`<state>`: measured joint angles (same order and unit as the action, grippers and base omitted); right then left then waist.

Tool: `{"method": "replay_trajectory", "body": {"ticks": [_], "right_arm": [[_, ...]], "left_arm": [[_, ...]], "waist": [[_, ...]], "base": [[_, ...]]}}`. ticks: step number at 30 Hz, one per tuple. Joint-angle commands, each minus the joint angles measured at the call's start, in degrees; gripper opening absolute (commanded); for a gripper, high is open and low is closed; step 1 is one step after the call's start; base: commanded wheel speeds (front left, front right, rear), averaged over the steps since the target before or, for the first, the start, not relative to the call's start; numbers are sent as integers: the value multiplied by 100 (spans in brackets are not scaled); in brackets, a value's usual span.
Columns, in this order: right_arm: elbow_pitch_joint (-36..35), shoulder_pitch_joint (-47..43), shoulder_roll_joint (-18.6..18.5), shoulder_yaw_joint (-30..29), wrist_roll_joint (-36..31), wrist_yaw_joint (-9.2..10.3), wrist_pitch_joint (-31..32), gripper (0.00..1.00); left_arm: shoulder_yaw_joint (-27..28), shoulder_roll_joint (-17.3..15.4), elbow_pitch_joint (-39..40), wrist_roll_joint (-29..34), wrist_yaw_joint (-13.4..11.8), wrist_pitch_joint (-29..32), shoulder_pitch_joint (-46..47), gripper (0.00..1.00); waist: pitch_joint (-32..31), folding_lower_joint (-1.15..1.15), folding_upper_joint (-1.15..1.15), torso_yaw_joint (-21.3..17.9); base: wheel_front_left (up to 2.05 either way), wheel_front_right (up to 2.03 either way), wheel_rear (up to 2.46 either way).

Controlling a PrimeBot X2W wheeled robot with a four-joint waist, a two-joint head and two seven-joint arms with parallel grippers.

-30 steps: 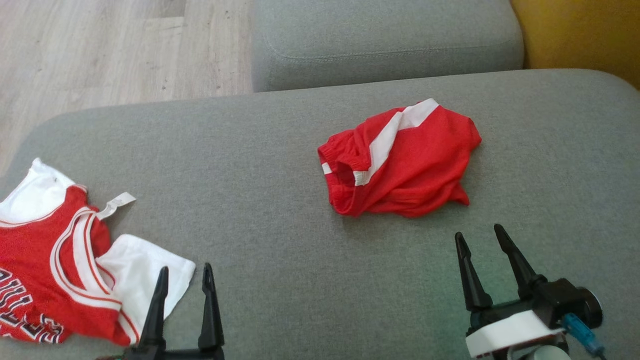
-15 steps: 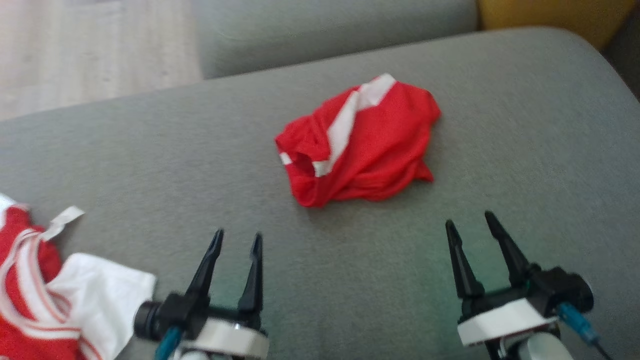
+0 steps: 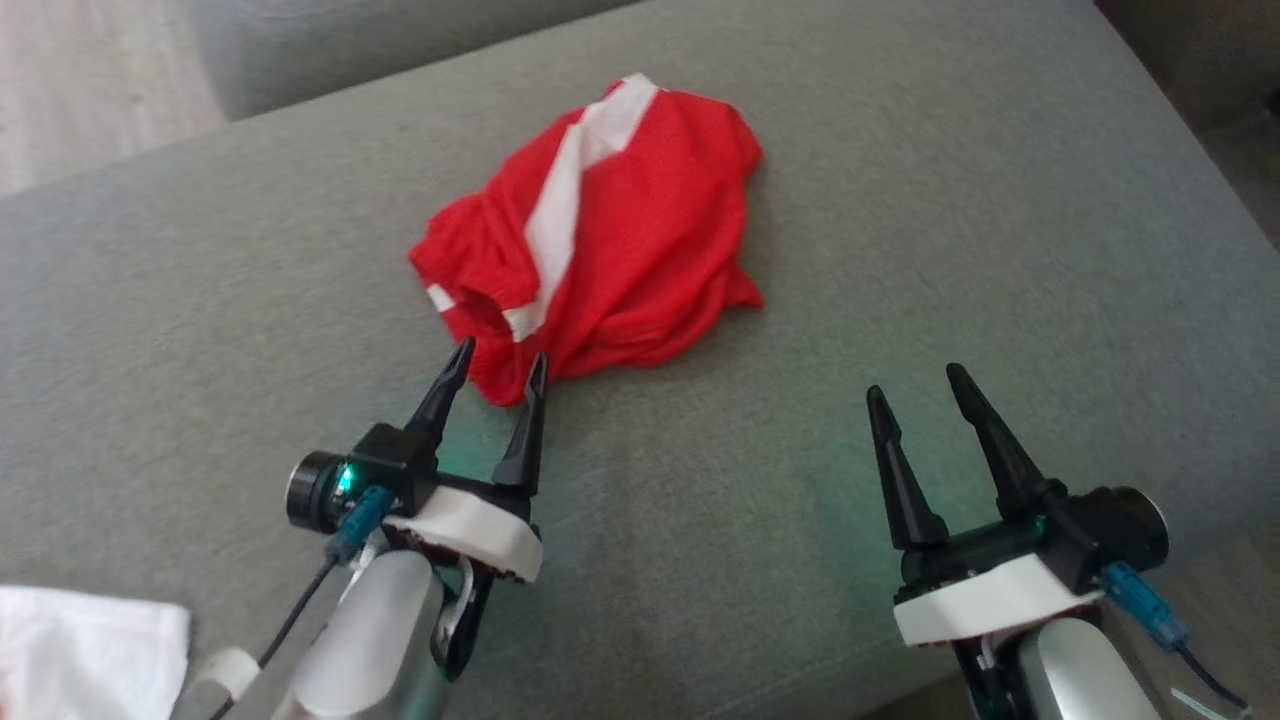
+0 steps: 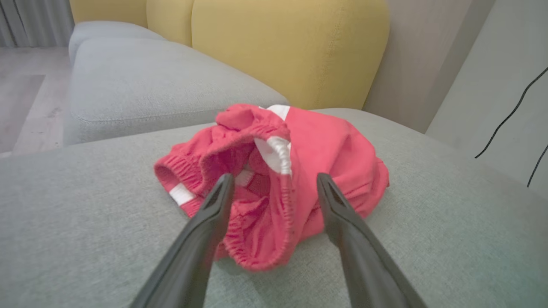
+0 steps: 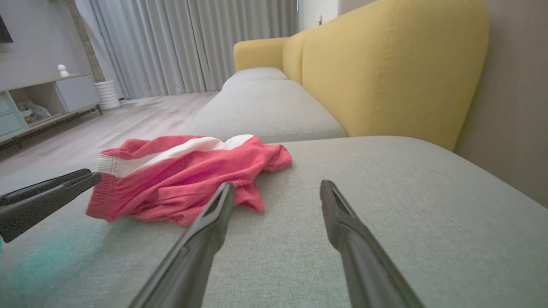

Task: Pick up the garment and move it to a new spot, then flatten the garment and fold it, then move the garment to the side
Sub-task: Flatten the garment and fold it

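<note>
Corner of white cloth (image 3: 90,650) at lower left, left tool (image 3: 502,352) with fingers apart, straddling the near edge of the crumpled red garment (image 3: 620,220), which lies mid grey sofa cushion (image 3: 200,300), right tool (image 3: 915,381) with fingers apart over bare cushion, clear of the garment.

A grey sofa cushion (image 5: 406,205) spans the lower frame; a yellow backrest (image 5: 385,64) rises upper right, grey curtains (image 5: 171,42) hang upper left above pale wood floor (image 5: 128,119).

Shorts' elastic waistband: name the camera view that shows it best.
Left wrist view: the waistband gapes open toward the camera, between the open left gripper's fingers. Head view shows it small, from above; right wrist view, its edge side-on.
</note>
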<state>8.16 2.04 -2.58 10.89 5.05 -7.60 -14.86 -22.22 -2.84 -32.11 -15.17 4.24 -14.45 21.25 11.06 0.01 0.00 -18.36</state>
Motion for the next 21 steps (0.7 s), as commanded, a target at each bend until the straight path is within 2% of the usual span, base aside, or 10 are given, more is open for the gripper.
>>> {"method": "replay_trajectory", "body": {"ticks": [1,7,8,10,16,21], "right_arm": [[-183,154,-30,139,42,11,-14,100],[-158,155,-30,191,83,11,-14,100],[-152,159,-30,208,86,11,-14,100],[-133,165,-30,241,89,11,-14,100],[-60,105,-30,287,33,11,-14,100],[-30,56,-30,393,-5,11,-14,100]], "left_arm": [[171,-10,71,-42,48,-55,195,100],[227,-40,188,-54,151,-55,365,100],[276,-42,261,-48,144,-55,373,90],[306,-54,356,18,141,-55,362,0],[273,-52,493,73,197,-55,367,0],[-217,-68,539,8,304,32,952,0]], "waist": [[99,-1,0,-116],[153,-1,0,-245],[156,-1,0,-266],[141,-1,0,-307],[-25,-1,0,-405],[-268,-1,0,-492]], "base": [[0,0,0],[0,0,0],[0,0,0],[0,0,0],[0,0,0],[0,0,0]]}}
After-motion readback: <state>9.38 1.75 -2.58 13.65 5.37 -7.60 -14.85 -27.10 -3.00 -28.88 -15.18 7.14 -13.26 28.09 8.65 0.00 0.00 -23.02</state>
